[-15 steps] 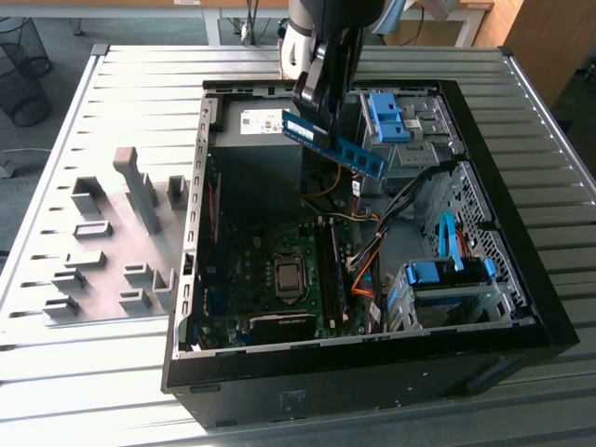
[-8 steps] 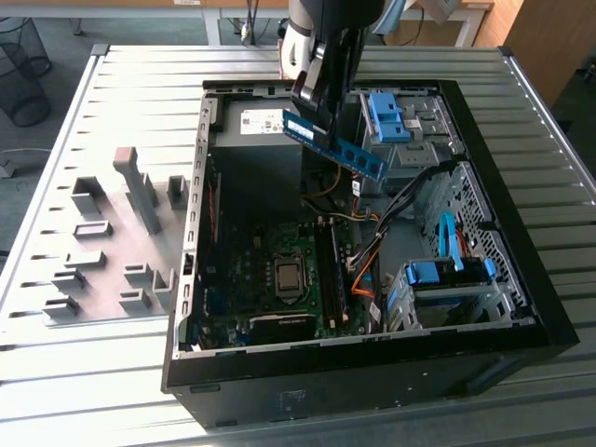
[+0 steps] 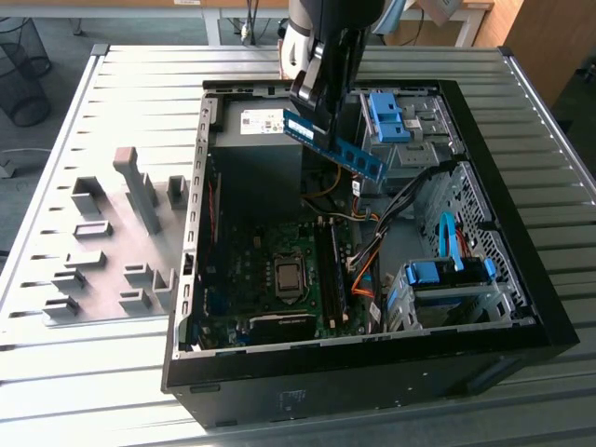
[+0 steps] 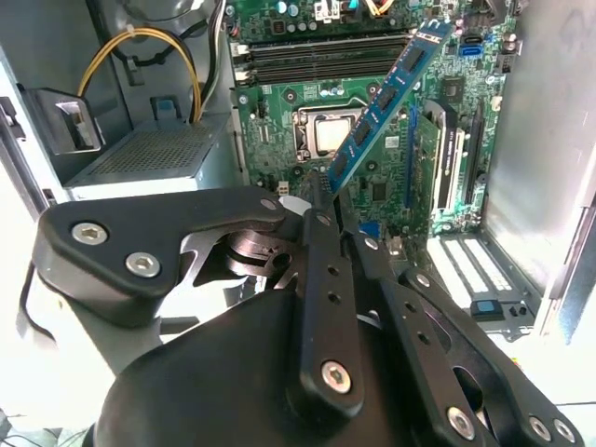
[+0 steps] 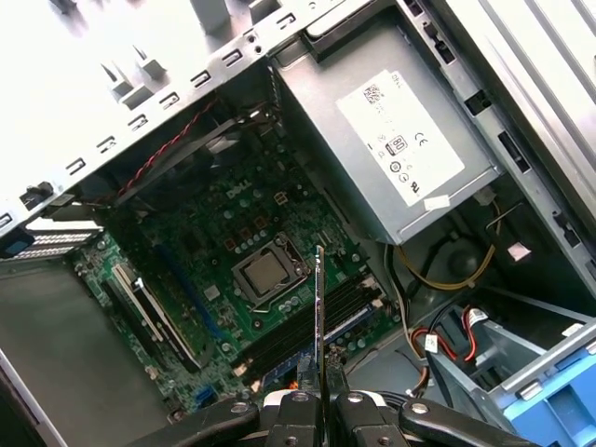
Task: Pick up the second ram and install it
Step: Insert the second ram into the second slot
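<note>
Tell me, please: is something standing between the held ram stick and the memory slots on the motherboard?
Nothing visible does. The gripper holds the second ram in the air above the motherboard, and the memory slots below look unblocked.

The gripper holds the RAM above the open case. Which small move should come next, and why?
Probably bring it over the memory slots and turn it parallel to them. The gripper is shut on the RAM, high above the motherboard near the power supply. In the second wrist view the stick lies at an angle across the slots.
</note>
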You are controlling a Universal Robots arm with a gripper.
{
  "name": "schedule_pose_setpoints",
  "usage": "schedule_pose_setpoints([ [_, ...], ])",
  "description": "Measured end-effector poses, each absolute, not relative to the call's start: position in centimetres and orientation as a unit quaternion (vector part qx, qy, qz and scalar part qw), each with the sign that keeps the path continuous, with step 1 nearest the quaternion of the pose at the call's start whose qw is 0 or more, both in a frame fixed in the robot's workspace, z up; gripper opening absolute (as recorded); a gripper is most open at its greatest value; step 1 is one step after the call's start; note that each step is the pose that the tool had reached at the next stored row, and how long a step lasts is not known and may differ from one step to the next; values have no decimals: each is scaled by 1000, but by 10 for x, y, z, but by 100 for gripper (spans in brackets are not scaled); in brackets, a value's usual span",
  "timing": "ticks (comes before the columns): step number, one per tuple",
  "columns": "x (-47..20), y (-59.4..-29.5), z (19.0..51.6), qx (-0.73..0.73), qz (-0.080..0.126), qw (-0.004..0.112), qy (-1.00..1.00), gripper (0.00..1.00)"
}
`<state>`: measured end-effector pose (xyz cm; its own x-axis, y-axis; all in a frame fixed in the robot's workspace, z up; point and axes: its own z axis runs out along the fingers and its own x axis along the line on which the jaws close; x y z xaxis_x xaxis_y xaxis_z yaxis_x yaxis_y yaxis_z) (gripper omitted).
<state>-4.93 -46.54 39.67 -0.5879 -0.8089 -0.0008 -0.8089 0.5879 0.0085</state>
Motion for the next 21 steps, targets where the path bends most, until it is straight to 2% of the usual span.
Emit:
schedule_pose_setpoints([
  [21,-49,-465,395,399,-4,2,-917,14],
])
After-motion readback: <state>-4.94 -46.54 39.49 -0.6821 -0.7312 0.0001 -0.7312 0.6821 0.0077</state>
